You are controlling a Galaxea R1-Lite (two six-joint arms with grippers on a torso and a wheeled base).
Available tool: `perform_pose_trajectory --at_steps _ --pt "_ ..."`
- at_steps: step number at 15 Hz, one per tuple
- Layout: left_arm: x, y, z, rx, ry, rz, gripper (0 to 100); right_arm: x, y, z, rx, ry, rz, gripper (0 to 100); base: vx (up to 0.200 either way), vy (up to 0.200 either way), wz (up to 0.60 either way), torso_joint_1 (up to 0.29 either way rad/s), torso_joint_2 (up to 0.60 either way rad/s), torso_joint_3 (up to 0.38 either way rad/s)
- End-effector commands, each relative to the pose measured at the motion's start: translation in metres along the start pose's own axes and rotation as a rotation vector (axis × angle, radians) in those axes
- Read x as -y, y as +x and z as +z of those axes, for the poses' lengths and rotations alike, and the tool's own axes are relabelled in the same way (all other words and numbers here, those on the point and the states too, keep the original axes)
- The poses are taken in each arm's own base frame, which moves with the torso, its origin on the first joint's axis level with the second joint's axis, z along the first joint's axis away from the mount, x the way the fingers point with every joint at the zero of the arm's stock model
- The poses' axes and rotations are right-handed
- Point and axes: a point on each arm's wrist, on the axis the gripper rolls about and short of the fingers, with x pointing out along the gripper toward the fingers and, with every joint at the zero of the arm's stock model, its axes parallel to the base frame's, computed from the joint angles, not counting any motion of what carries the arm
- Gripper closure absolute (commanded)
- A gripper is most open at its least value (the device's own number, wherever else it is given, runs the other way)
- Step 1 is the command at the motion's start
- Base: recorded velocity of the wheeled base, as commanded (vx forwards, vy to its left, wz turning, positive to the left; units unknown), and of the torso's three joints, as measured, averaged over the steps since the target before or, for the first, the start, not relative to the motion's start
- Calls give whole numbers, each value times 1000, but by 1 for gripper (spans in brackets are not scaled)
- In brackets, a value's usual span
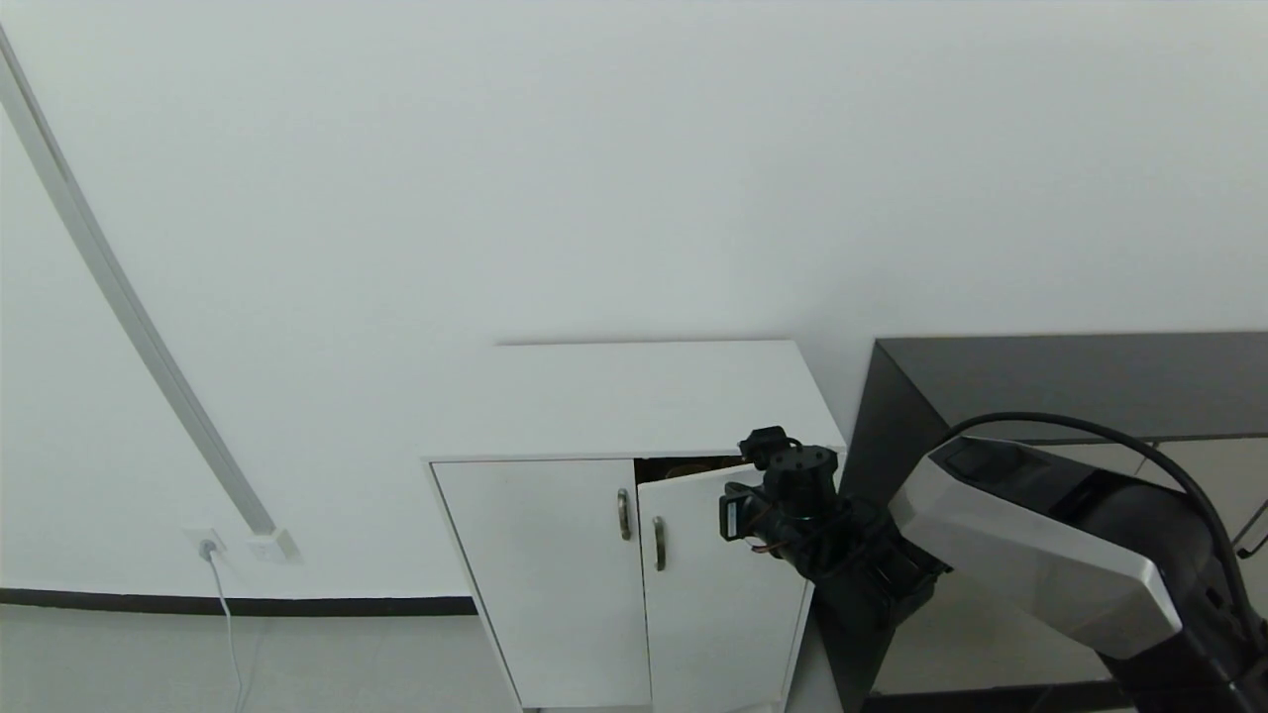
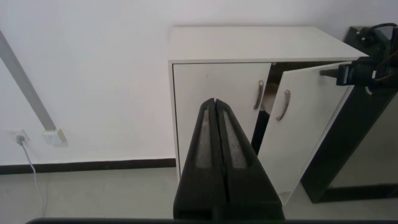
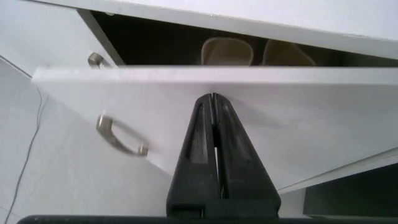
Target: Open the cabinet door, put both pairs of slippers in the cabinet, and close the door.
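Note:
The white cabinet [image 1: 644,396] stands against the wall with its left door [image 1: 545,574] shut and its right door [image 1: 723,614] slightly ajar. My right gripper [image 1: 735,492] is shut, with its fingertips [image 3: 214,99] against the outer face of the right door [image 3: 298,118] near its top edge. Through the gap above the door, beige slippers [image 3: 227,51] lie inside the cabinet. My left gripper [image 2: 214,104] is shut and holds nothing, well back from the cabinet [image 2: 249,43] and level with its left door. The left wrist view also takes in the right gripper [image 2: 328,73] at the ajar door [image 2: 305,124].
A black cabinet [image 1: 991,376] stands close to the white cabinet's right side. A wall socket [image 1: 208,543] with a white cable and a slanted grey conduit [image 1: 119,287] are on the wall to the left. The floor in front of the left door is open.

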Motion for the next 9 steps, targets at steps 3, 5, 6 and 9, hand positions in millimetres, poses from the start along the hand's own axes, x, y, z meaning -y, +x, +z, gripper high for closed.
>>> perform_pose_trajectory --at_steps 3,5,6,9 --pt "0 0 0 -1 0 0 100 1 10 -6 -1 0 -6 100 0 0 0 0 0 0" --pt "0 0 0 -1 0 0 100 1 13 -4 -4 0 -8 100 0 0 0 0 0 0" --pt "0 0 0 -1 0 0 100 1 14 -2 -4 -2 -8 100 0 0 0 0 0 0" --pt "0 0 0 -1 0 0 100 1 17 1 -3 -1 -9 100 0 0 0 0 0 0"
